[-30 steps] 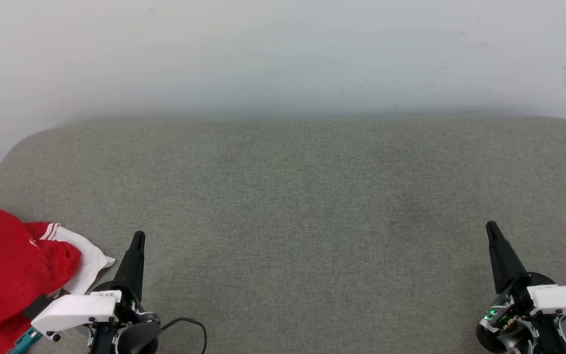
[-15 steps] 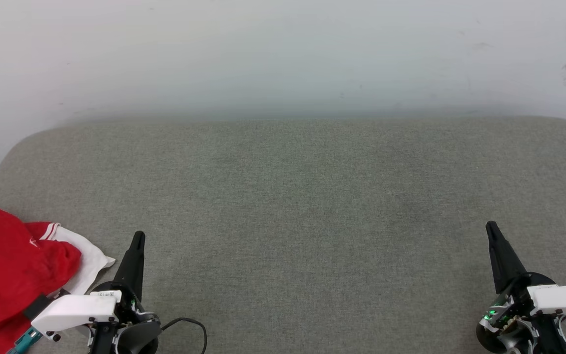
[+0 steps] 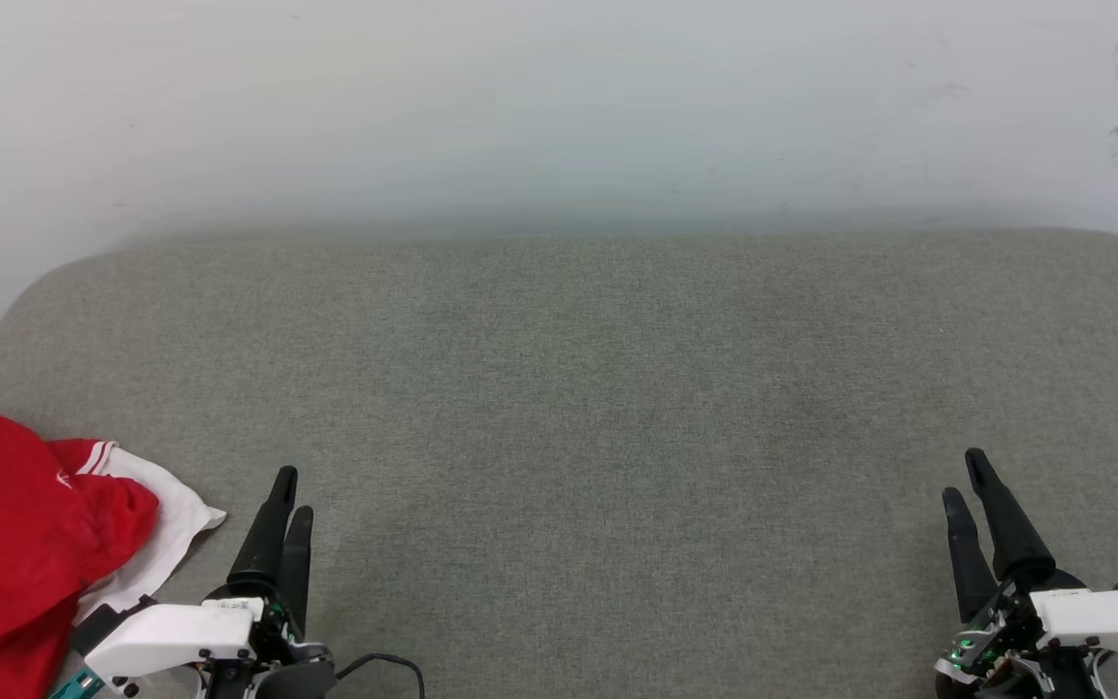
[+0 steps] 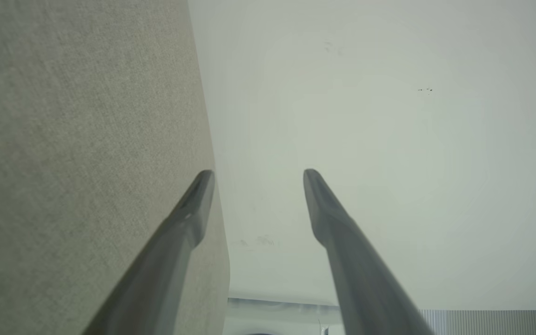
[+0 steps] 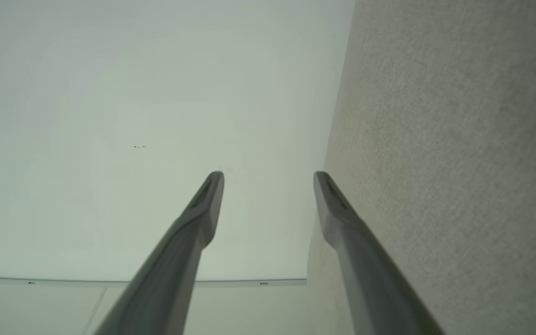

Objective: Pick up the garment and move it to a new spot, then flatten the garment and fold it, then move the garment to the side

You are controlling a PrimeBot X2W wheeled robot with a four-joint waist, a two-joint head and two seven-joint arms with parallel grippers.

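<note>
One crumpled red garment (image 3: 16,544) lies at the grey worktop's (image 3: 578,388) front-left corner, open surface stretching to its far edge, while the two grippers, left gripper (image 3: 293,493) and right gripper (image 3: 963,476), stand spread and empty near the front edge.

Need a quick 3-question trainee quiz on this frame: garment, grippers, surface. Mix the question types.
1. True or false: the garment lies crumpled at the left edge of the grey padded surface.
2. The left gripper is: A) shut on the garment B) open, holding nothing C) shut, empty.
3. Fill in: the jaws of the right gripper stand ____.
Key: 1 true; 2 B; 3 open.
</note>
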